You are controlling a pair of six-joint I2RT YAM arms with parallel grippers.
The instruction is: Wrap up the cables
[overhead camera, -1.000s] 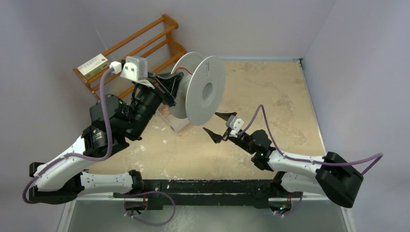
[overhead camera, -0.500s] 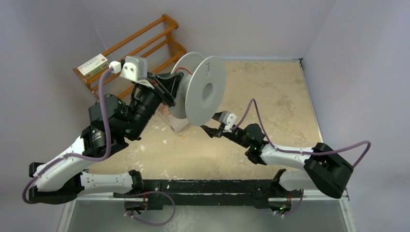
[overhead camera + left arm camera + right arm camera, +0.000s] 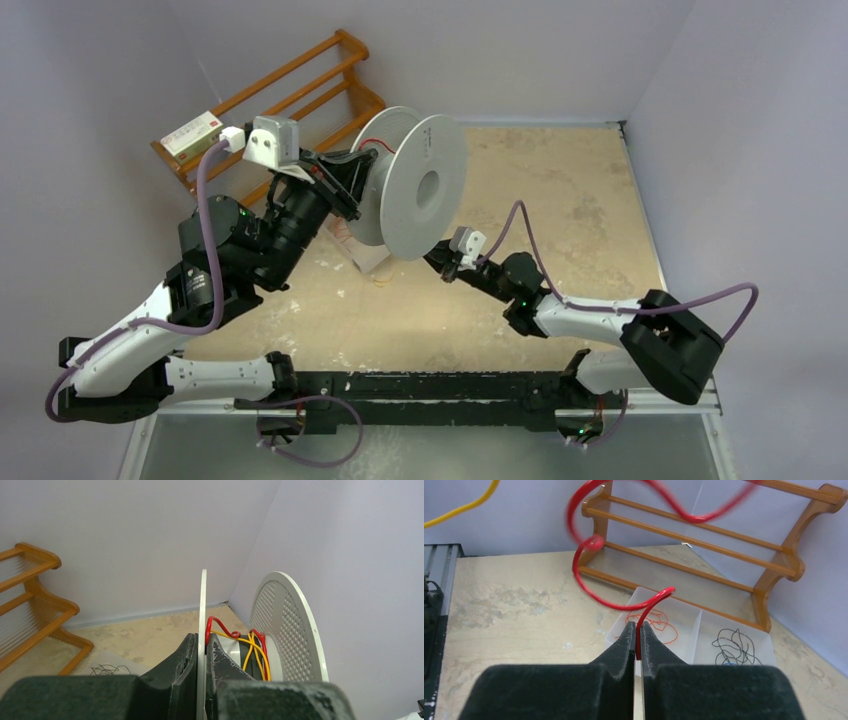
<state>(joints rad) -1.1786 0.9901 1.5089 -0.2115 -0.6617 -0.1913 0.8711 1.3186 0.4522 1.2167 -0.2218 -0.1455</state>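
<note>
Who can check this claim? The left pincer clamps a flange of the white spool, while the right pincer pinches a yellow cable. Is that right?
Not quite. The right pincer pinches a red cable, not a yellow one, as the right wrist view shows. The left pincer does clamp a flange of the white spool.

Glossy red cable (image 3: 594, 543) — varnished wooden rack (image 3: 684, 576).
</note>
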